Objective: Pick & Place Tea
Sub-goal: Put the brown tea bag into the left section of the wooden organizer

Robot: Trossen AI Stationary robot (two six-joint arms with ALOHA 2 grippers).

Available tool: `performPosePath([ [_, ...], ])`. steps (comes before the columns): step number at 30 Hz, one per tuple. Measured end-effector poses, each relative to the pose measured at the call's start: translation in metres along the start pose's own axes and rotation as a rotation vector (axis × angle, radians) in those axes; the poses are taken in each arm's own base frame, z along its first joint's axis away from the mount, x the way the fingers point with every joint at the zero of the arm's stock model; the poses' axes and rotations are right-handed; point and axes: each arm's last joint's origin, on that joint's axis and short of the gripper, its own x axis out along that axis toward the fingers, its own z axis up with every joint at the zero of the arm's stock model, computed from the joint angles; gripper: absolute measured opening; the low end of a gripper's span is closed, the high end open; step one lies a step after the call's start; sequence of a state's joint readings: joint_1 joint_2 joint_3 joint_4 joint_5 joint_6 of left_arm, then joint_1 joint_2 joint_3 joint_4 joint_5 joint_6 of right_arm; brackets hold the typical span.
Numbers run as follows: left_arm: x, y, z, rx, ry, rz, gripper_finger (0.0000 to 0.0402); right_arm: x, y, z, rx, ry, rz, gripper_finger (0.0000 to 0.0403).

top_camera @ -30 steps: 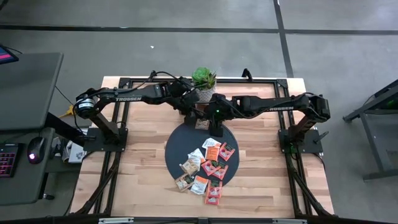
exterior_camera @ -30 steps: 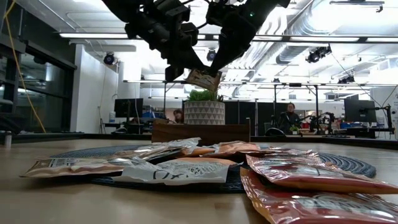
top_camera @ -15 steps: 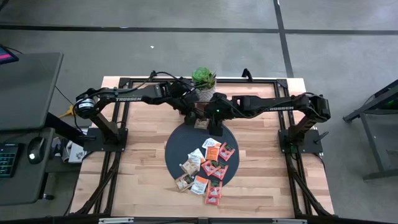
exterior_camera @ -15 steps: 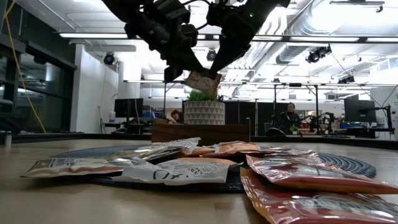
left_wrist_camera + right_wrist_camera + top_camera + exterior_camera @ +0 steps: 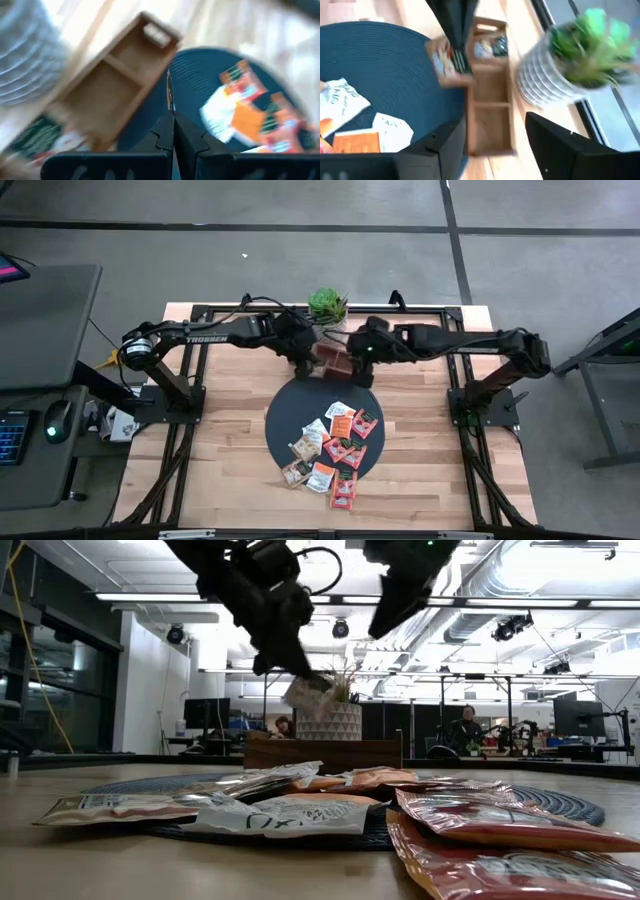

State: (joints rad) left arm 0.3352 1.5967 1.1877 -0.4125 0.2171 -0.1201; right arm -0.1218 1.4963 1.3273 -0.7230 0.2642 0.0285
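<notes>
Potted plant (image 5: 327, 307) stands behind the wooden tray (image 5: 335, 362); left gripper (image 5: 300, 680) pinches a tan sachet (image 5: 306, 695), seemingly; right gripper (image 5: 490, 135) has let go, jaws wide.

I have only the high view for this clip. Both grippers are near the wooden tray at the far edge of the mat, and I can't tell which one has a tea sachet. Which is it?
Observer: The left gripper is shut on a tea sachet, pinching its top edge.
Operator: And the right one?
Observer: The right gripper is open and empty in its own wrist view.
Operator: Is the sachet down in the tray yet?
Observer: No. The low view shows it hanging in the air, clear above the wooden tray.
</notes>
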Motion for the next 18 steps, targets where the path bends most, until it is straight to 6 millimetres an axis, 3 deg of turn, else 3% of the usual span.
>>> performPosePath([
  [9, -0.007, 0.031, -0.001, 0.067, 0.020, 0.084, 0.0000, -0.011, -0.001, -0.009, 0.062, 0.070, 0.024, 0.0222],
  [18, -0.023, 0.075, -0.002, 0.087, 0.006, 0.042, 0.0000, -0.013, 0.004, -0.014, 0.106, 0.114, 0.008, 0.0224],
])
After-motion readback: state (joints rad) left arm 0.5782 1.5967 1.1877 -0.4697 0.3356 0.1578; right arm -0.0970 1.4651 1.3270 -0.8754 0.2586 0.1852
